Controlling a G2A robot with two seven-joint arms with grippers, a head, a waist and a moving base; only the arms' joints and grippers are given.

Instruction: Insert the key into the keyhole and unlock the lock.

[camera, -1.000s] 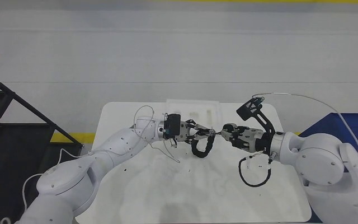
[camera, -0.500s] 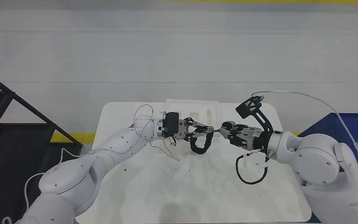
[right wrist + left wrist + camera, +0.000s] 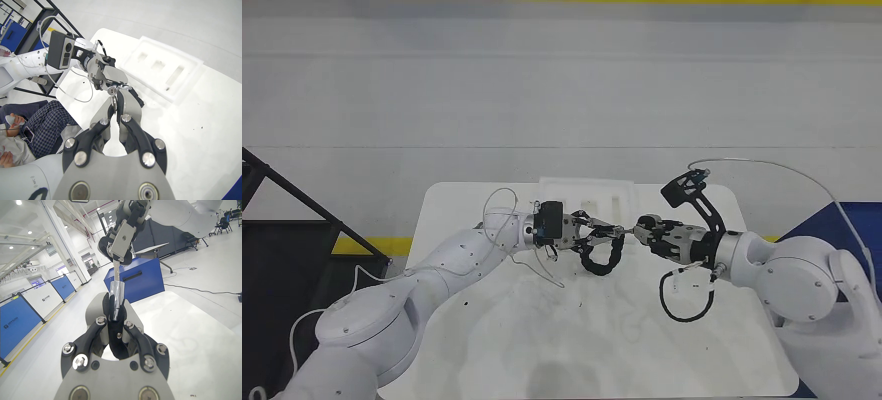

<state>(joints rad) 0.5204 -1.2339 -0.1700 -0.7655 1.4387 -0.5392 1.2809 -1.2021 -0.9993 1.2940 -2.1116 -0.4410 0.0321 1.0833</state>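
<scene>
Top view showed the left gripper (image 3: 606, 236), above the table (image 3: 542, 340) toward its twelve o'clock edge, clamped around the lock (image 3: 117, 294). At the lock's three o'clock the right gripper (image 3: 641, 232) pinched the key (image 3: 116, 269), blade tip meeting its chrome end.

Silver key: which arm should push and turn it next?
Right: its jaws pinch the silver key, blade tip at the mouth of the chrome lock cylinder; left jaws just clamp that cylinder.

Above the table (image 3: 542, 330), the lock (image 3: 117, 294) in the left gripper (image 3: 113, 306) meets the key (image 3: 116, 271) in the right gripper (image 3: 115, 100), with a tray (image 3: 587, 183) behind them at the far edge.
</scene>
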